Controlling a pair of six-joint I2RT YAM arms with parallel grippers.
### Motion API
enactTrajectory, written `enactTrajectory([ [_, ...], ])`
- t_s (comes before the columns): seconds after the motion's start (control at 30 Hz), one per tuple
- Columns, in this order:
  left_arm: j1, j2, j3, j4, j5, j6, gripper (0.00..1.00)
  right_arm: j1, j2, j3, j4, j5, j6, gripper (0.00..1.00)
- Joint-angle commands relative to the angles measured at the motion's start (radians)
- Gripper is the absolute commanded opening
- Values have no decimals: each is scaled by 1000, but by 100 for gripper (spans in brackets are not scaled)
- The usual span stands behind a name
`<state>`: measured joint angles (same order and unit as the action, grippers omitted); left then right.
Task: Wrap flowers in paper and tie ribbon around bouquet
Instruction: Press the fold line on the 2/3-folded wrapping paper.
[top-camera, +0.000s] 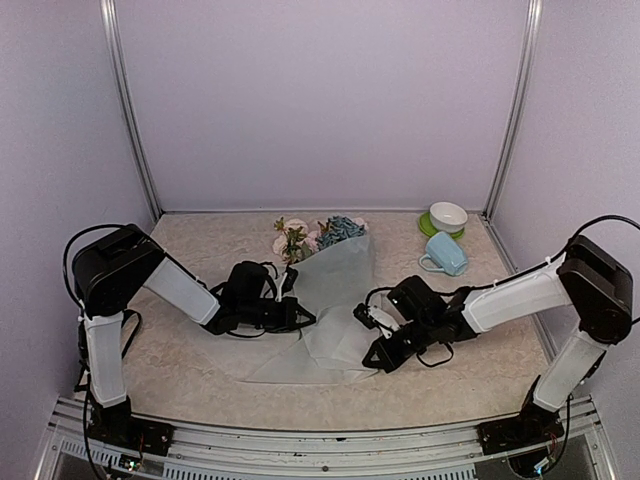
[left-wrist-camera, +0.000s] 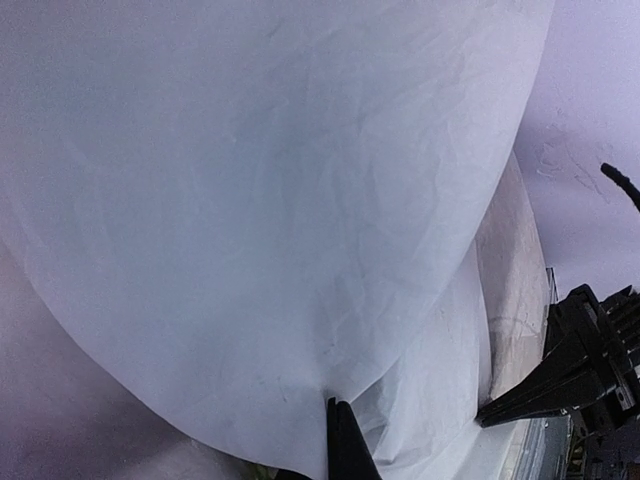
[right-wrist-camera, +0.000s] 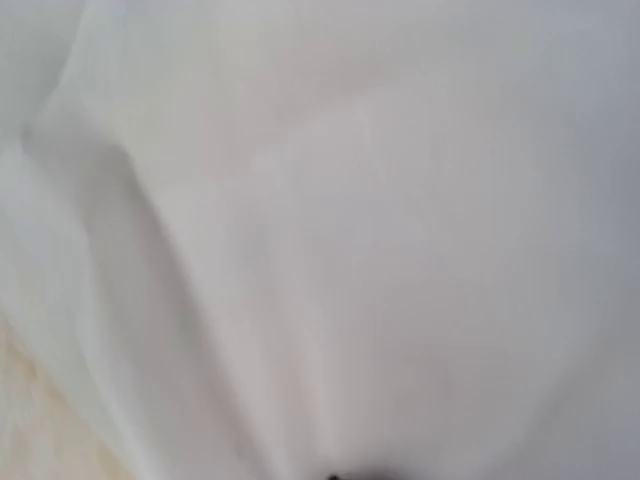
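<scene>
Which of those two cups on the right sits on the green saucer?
The white cup, nearest the back corner, sits on the green saucer. The light blue mug in front of it has none.

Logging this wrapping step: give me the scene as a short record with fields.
paper: frosted white wrapping paper, loosely folded between the grippers
flowers: pink and blue artificial flowers showing at its far end
left gripper: shut on a fold near the paper's middle
right gripper: shut on the paper's right edge
ribbon: not visible
aside: pale blue mug on its side; white bowl on green saucer
</scene>
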<state>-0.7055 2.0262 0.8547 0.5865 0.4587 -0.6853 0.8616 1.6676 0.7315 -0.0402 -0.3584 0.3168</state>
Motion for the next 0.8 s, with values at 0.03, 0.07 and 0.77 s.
enactTrajectory([
  [0.03, 8, -5, 21, -92, -37, 44, 0, 18, -77, -26, -183, 63, 0, 0],
  [0.07, 7, -4, 20, -93, -37, 44, 0, 19, -88, -1, -202, 66, -10, 0],
  [0.77, -5, -3, 6, -85, -47, 49, 0, 201, 171, 249, -121, 36, -93, 0],
])
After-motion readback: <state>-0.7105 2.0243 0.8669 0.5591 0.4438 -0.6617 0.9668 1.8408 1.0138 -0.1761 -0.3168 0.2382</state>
